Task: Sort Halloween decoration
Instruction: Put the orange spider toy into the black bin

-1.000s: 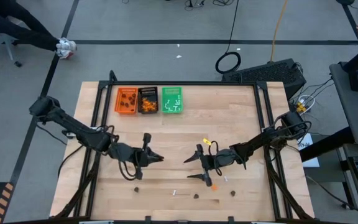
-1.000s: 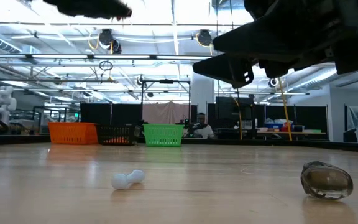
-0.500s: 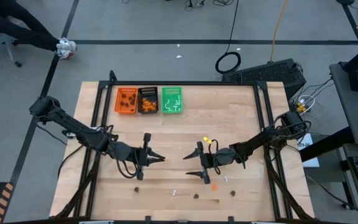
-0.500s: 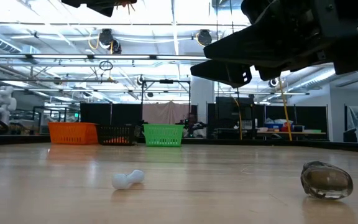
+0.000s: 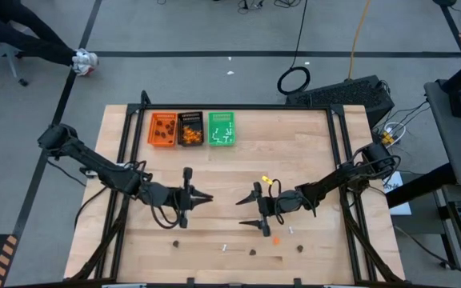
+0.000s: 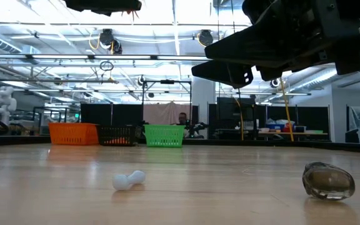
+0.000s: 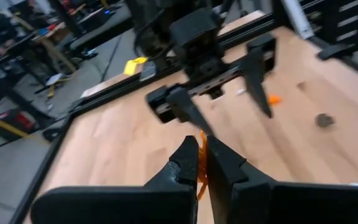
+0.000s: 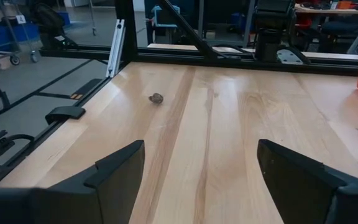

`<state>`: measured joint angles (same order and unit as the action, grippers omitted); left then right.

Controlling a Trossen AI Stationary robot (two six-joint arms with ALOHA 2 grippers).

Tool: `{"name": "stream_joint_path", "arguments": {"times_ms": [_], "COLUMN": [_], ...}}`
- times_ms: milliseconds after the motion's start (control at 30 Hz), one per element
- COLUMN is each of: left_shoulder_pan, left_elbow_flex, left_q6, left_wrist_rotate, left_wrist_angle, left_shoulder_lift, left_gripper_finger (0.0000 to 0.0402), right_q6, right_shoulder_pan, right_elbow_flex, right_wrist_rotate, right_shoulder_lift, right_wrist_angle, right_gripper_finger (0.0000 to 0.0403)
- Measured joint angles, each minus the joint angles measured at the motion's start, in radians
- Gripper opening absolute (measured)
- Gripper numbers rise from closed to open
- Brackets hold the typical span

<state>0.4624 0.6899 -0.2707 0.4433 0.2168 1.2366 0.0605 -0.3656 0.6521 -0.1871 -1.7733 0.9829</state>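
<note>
The left gripper (image 5: 206, 198) is seen above the middle of the pale wooden table (image 5: 310, 152), its dark fingers (image 7: 188, 163) pressed together on a thin orange trinket (image 7: 202, 167) that is pinched between the tips. Facing it from just beside, the right gripper (image 5: 240, 214) is held above the table with its jaws spread wide and nothing between them; its two dark fingers (image 8: 120, 163) are seen well apart in the right wrist view.

Just beside the right gripper, a small orange blob (image 5: 276, 239) and a short white stick (image 5: 290, 230) are lying on the wood. Along the table's near edge another white stick (image 5: 224, 247) and three dark brown blobs (image 5: 253, 251) are scattered, one (image 5: 177, 245) below the left gripper and one (image 5: 301, 248) toward the right. In the low view a white bone-shaped stick (image 6: 129, 180) and a dark rounded blob (image 6: 328, 180) are seen resting on the tabletop, apart from each other.

At the far edge, three small rectangular trays are set side by side: an orange tray (image 5: 163, 129) with dark blobs in it, a black tray (image 5: 190, 129) with orange blobs, and a green tray (image 5: 221, 129) with white sticks.
</note>
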Motion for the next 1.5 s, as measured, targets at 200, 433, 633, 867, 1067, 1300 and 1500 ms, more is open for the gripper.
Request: {"name": "stream_joint_path", "arguments": {"times_ms": [200, 433, 633, 867, 1067, 1300, 1500], "left_shoulder_pan": [-0.081, -0.266, -0.467, -0.681, -0.843, -0.985, -1.043], "left_elbow_flex": [0.000, 0.000, 0.000, 0.000, 0.000, 0.001, 0.001], "left_q6": [0.002, 0.084, 0.187, 0.189, 0.214, 0.240, 0.240], "left_wrist_rotate": [0.016, -0.021, -0.058, -0.134, -0.161, -0.289, -0.298], "left_wrist_angle": [-0.041, -0.174, -0.346, -0.454, -0.508, -0.494, -0.453], "left_shoulder_lift": [0.000, -0.043, -0.098, -0.100, -0.068, 0.015, 0.107], "left_gripper_finger": [0.0011, 0.0011, 0.0011, 0.0011, 0.0011, 0.0011, 0.0011], "right_q6": [0.005, 0.006, 0.006, 0.006, 0.006, 0.018, 0.032], "right_shoulder_pan": [0.000, -0.001, -0.001, -0.001, -0.001, -0.001, -0.001], "right_elbow_flex": [0.000, 0.000, 0.000, 0.000, 0.000, 0.000, 0.000], "right_wrist_rotate": [0.000, 0.000, 0.000, 0.004, 0.004, 0.004, 0.005], "right_shoulder_lift": [0.000, 0.000, 0.000, 0.000, 0.000, 0.000, 0.000], "right_wrist_angle": [0.000, -0.011, -0.045, -0.022, -0.023, -0.023, -0.023], "right_gripper_finger": [0.0297, 0.0297, 0.0297, 0.0297, 0.0297, 0.0297, 0.0297]}}
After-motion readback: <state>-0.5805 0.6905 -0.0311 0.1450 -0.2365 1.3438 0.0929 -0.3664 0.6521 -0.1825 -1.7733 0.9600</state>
